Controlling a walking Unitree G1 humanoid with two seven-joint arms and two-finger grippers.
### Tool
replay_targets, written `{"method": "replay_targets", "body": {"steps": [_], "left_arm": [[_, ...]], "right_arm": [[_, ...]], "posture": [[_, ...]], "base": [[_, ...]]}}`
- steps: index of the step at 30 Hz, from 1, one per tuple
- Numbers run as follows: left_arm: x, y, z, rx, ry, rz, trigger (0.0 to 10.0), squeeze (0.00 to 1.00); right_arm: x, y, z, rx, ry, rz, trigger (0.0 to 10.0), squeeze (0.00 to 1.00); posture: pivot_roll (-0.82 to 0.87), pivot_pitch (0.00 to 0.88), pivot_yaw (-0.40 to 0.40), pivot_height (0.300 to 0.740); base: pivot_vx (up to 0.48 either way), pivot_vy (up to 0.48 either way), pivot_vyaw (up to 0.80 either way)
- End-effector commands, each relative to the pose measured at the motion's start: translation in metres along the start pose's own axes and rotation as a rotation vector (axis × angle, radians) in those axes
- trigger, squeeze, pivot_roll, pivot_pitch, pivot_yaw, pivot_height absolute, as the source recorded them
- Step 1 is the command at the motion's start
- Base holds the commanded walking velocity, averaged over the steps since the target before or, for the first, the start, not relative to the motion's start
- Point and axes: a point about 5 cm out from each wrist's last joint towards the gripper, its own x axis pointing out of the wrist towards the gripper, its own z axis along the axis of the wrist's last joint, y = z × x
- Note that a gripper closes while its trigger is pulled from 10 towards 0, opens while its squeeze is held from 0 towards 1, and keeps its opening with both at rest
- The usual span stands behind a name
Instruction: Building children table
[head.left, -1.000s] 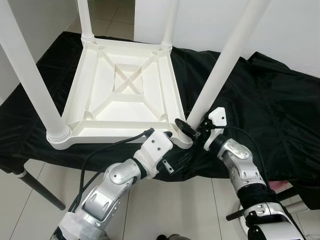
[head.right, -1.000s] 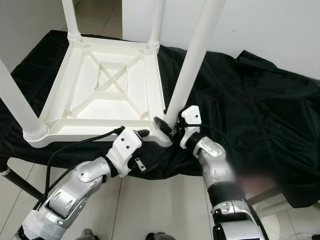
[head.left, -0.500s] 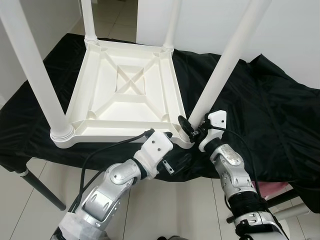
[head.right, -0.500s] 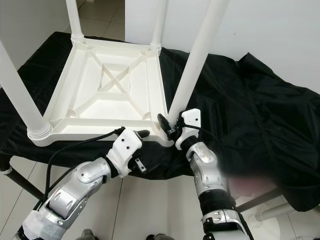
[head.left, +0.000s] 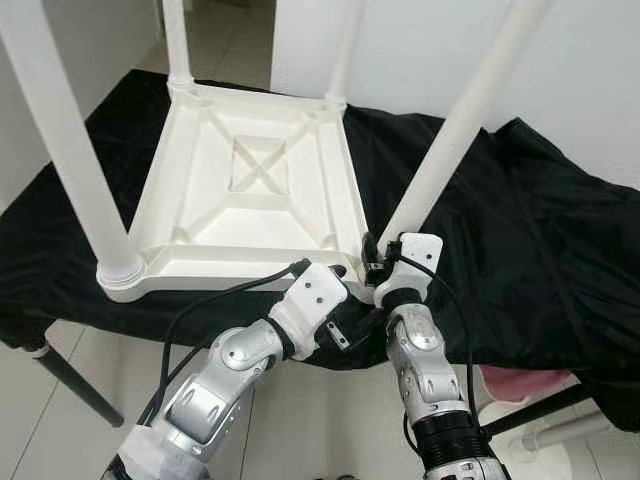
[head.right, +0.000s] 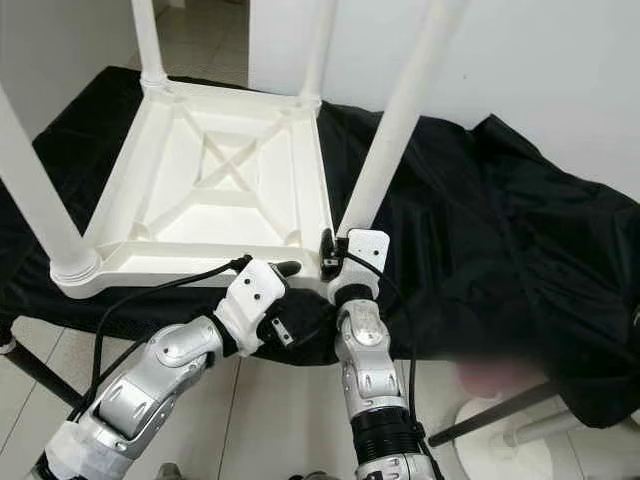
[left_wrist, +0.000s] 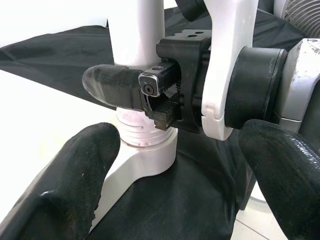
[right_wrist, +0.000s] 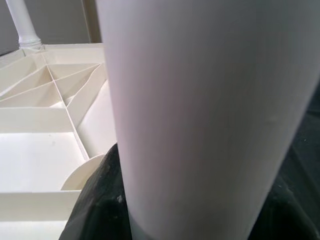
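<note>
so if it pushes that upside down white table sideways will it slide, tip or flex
The table looks like hollow ribbed plastic, so probably light and fairly stiff. It lies flat on a black cloth, which may bunch rather than let it slide. With the right end effector at one leg, a high push would likelier wobble that leg than tip the table.

The upside-down children's table (head.left: 250, 195) looks like smooth white molded plastic, slightly glossy, legs (head.left: 455, 140) too. Black cloth (head.left: 530, 230) under it is thin, wrinkly, faint sheen. Left gripper (left_wrist: 175, 185) fingers look like matt black rubber, a bit textured. Floor tiles (head.left: 70, 400) glossy.
</note>
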Motion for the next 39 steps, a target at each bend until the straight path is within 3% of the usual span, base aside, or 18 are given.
{"method": "replay_targets", "body": {"steps": [1,14,15,19,24,25,26,27,31,34,39], "left_arm": [[0.002,-0.010,-0.003,-0.005,0.005,-0.094,10.0,0.00],[0.001,-0.010,-0.004,-0.009,0.006,-0.085,10.0,0.00],[0.001,-0.010,-0.004,-0.011,0.004,-0.084,10.0,0.00],[0.001,-0.011,-0.003,-0.012,0.003,-0.084,10.0,0.00],[0.002,-0.009,-0.003,-0.010,0.003,-0.082,10.0,0.00],[0.002,-0.009,-0.003,-0.010,0.002,-0.081,10.0,0.00],[0.002,-0.009,-0.003,-0.010,0.002,-0.081,10.0,0.00],[0.002,-0.009,-0.002,-0.010,0.001,-0.081,10.0,0.00],[0.002,-0.008,-0.002,-0.009,0.001,-0.081,10.0,0.00],[0.003,-0.006,-0.002,-0.008,0.001,-0.080,10.0,0.00],[0.004,-0.006,-0.002,-0.007,0.000,-0.080,10.0,0.00]], "right_arm": [[-0.008,-0.007,-0.021,-0.021,0.107,-0.030,10.0,0.00],[-0.015,-0.011,-0.020,-0.006,0.106,-0.040,10.0,0.00],[-0.015,-0.012,-0.018,0.005,0.098,-0.024,10.0,1.00],[-0.015,-0.012,-0.017,0.005,0.089,-0.017,10.0,1.00],[-0.016,-0.018,-0.010,0.013,0.038,0.103,10.0,1.00],[-0.017,-0.021,-0.010,0.009,0.031,0.121,10.0,0.25],[-0.017,-0.021,-0.010,0.009,0.031,0.121,10.0,0.25],[-0.016,-0.025,-0.010,0.000,0.025,0.160,10.0,0.00],[-0.013,-0.031,-0.008,-0.014,0.017,0.243,10.0,0.00],[-0.003,-0.039,0.000,-0.067,-0.007,0.375,10.0,0.00],[0.001,-0.039,0.004,-0.084,-0.016,0.426,10.0,0.00]], "posture": [[0.04,0.069,-0.120,0.740],[0.04,0.072,-0.130,0.740],[0.04,0.072,-0.130,0.740],[0.04,0.072,-0.130,0.740],[0.03,0.076,-0.126,0.740],[0.03,0.076,-0.126,0.740],[0.03,0.076,-0.126,0.740],[0.03,0.078,-0.122,0.740],[0.03,0.082,-0.116,0.740],[0.02,0.085,-0.110,0.740],[0.02,0.088,-0.107,0.740]], "base": [[0.000,0.000,0.00],[0.000,0.000,0.00],[0.000,0.000,0.00],[0.000,0.000,0.00],[0.000,0.000,0.00],[0.000,0.000,0.00],[0.000,0.000,0.00],[0.000,0.000,0.00],[0.000,0.000,0.00],[0.000,0.000,0.00],[0.000,0.000,0.00]]}}
